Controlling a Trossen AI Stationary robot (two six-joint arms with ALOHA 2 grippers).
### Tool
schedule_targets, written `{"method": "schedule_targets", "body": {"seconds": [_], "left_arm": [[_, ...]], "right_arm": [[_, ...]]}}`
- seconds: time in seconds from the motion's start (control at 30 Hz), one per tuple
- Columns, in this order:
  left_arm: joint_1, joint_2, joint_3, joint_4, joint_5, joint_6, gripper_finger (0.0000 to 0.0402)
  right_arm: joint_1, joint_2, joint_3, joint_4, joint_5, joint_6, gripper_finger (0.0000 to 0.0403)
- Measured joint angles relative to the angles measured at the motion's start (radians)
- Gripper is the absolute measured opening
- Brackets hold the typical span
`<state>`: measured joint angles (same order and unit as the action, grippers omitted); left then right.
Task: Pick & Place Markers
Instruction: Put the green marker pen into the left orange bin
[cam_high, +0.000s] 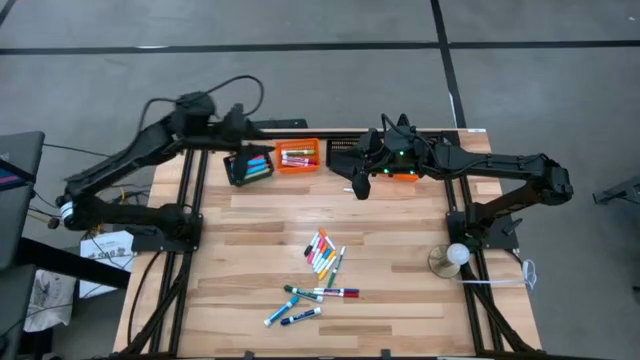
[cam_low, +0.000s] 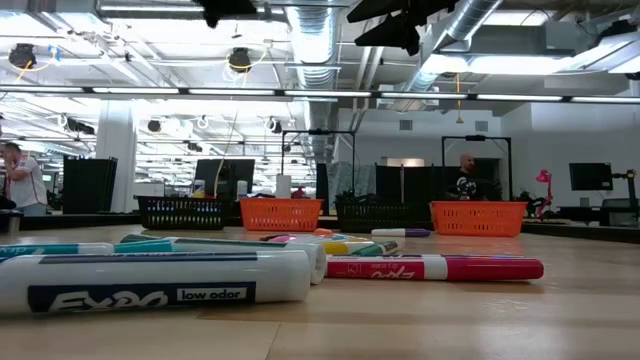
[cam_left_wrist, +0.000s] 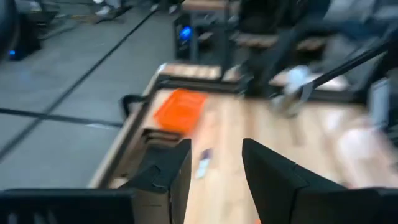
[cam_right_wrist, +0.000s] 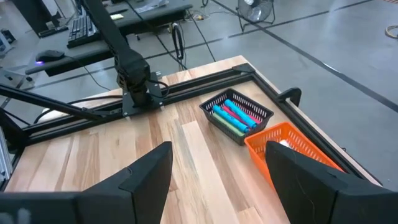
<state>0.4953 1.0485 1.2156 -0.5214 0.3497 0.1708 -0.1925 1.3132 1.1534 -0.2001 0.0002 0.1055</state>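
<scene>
I hold both empty grippers, left gripper part open, right gripper part open too, over the baskets at the tabletop's far edge, because loose markers wait near its front edge.

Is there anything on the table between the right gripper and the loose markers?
Yes. In the high view a small white marker lies between the right gripper, open near the baskets, and the loose markers.
</scene>
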Motion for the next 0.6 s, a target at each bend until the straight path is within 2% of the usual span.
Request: {"method": "schedule_targets", "body": {"seconds": [0.13,0.27,0.4,0.6], "left_arm": [[-0.005,-0.065,0.000,-0.055,0.067,-0.113,0.0142],[-0.040,-0.115,-0.042,-0.068,0.070,-0.182,0.0142],[-0.096,-0.170,-0.163,-0.045,0.070,-0.273,0.0142],[-0.204,-0.249,-0.386,0.138,0.070,-0.488,0.0142]], "right_arm": [[0.000,0.000,0.000,0.001,0.000,0.000,0.0249],[0.000,0.000,0.000,0.003,0.000,0.000,0.0249],[0.001,0.000,0.000,0.002,0.000,0.000,0.0249],[0.003,0.000,0.000,0.006,-0.002,0.000,0.0249]]}}
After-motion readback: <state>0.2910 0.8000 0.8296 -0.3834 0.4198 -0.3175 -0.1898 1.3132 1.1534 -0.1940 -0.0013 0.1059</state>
